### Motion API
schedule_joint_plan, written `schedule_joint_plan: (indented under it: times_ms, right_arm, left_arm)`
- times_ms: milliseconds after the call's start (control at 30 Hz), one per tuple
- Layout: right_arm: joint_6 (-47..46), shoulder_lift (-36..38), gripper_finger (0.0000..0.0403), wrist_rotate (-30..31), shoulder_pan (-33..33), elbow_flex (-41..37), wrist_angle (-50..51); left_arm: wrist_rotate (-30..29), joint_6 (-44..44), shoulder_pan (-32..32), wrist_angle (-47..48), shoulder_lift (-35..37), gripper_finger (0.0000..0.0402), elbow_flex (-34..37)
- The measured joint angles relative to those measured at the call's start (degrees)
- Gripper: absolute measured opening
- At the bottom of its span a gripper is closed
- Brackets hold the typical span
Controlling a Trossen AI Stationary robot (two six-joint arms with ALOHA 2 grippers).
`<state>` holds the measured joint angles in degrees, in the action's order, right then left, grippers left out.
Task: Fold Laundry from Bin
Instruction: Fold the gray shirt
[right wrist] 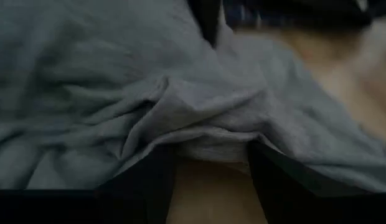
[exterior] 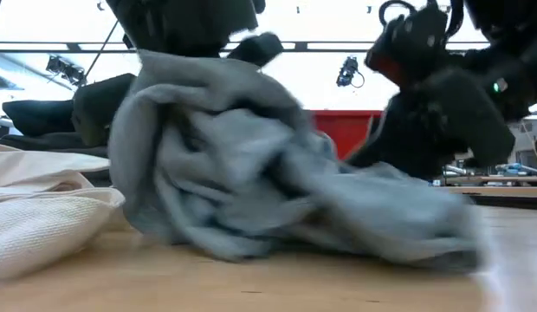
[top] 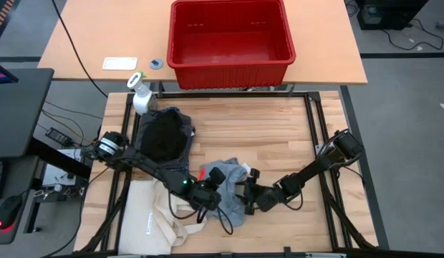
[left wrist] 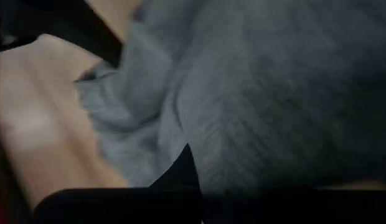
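Note:
A light grey garment lies bunched on the wooden table near the front; it also shows in the low view. My left gripper is at its left side and shut on it; in the left wrist view cloth covers the fingers. My right gripper is open at the garment's right side, low over the table, its fingers astride a bunched fold. A black piece lies heaped at the back left. The red bin stands on the far table and looks empty. My left gripper holds the garment at its left part; cloth hides the place of contact. In the low view the cloth rises in a hump under a dark gripper, while the rest lies on the table. My right gripper's open fingertips reach in under the bunched fold's edge, coming about level from the table's right side. The cloth drapes over both tips, and bare wood shows between the fingers.
A cream tote bag lies at the front left, close beside my left arm. A white spray bottle stands at the back left corner. Bare wood shows at the back right of the table.

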<state>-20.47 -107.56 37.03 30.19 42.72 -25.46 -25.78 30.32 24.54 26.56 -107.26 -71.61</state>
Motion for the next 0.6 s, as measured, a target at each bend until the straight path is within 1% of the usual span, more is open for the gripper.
schedule_joint_plan:
  times_ms: [100, 233, 333, 400, 533, 600]
  right_arm:
    - [4.9, 0.0, 0.0208, 0.8, 0.5, 0.0, -5.8]
    - [8.6, 0.5, 0.0208, 0.9, 0.4, 0.0, -10.9]
    - [9.5, 0.8, 0.0208, 0.6, -0.7, 0.2, -11.7]
    - [11.9, 1.0, 0.0208, 0.4, -1.4, 1.5, -11.8]
    - [20.3, 1.2, 0.0208, 0.3, -2.5, 6.9, -11.5]
    - [23.3, 1.2, 0.0208, 0.1, -3.3, 9.9, -9.4]
  left_arm:
    - [-4.0, 2.3, 1.0, 0.1, 2.2, 0.0027, 0.0]
    - [-4.6, 0.9, 0.9, 0.3, 5.5, 0.0027, 0.0]
    - [-4.8, 0.0, 0.7, 1.6, 7.4, 0.0027, 0.0]
    - [-4.9, 0.1, 0.8, 2.5, 8.7, 0.0027, 0.0]
    - [-5.0, -0.3, 1.4, 3.6, 11.0, 0.0027, 0.0]
    - [-5.0, -0.3, 1.5, 4.5, 12.2, 0.0027, 0.0]
